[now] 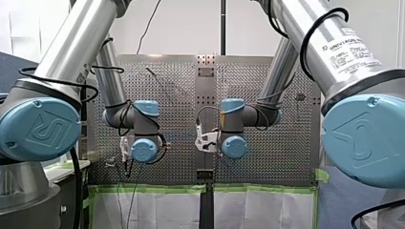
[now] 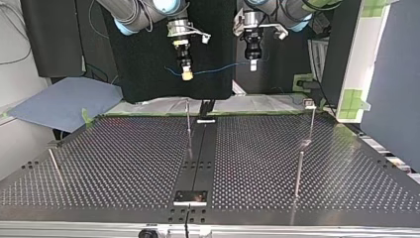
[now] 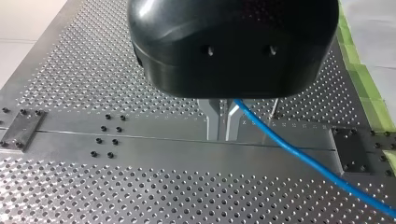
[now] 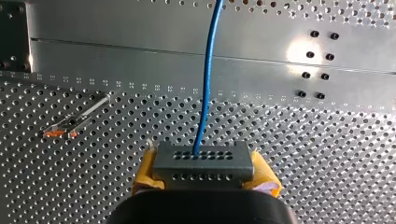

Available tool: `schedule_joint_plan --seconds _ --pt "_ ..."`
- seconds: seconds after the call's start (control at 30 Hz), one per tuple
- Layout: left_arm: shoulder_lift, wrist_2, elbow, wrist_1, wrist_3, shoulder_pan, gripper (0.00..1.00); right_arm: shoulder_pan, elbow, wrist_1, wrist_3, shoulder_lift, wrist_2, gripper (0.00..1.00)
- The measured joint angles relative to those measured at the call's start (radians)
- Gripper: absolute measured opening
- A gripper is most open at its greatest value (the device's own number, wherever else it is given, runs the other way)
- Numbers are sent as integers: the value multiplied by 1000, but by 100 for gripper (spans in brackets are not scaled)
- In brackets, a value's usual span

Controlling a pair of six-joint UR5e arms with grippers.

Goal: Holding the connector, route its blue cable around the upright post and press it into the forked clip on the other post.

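Observation:
My right gripper (image 4: 203,170) has yellow pads (image 4: 145,170) and is shut on a grey connector (image 4: 204,161). The blue cable (image 4: 205,84) leaves the connector's face and runs ahead over the table. In the top view this gripper (image 2: 186,75) hangs high at the left, and the cable (image 2: 218,69) spans across to my left gripper (image 2: 253,65). My left gripper's (image 3: 222,136) metal fingers are shut on the cable (image 3: 299,154), which trails away beside them. A thin upright post (image 2: 188,124) stands near the table's middle; another post with a clip head (image 2: 309,104) stands at the right.
Two more thin posts (image 2: 298,173) (image 2: 54,166) stand on the perforated table (image 2: 124,163). A solid metal strip (image 2: 198,158) runs down the table's middle. Ahead of my right gripper a slim post with orange marks (image 4: 74,122) rises from the table. Blue cloth (image 2: 64,101) lies beyond the top view's far left.

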Motion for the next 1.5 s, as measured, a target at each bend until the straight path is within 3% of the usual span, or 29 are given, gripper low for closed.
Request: schedule_joint_plan --seconds 1.07,1.27,1.4,1.5 --pt "-3 -9 9 -8 9 -7 10 0 3 3 -2 2 2 0" --pt "-6 -40 55 -56 56 -51 10 -1 9 46 -10 25 45 0" --pt "-6 -44 75 -95 90 -62 10 -2 9 88 -11 29 82 0" --pt "-6 -44 78 -115 100 -64 10 -2 9 121 -11 29 93 0"
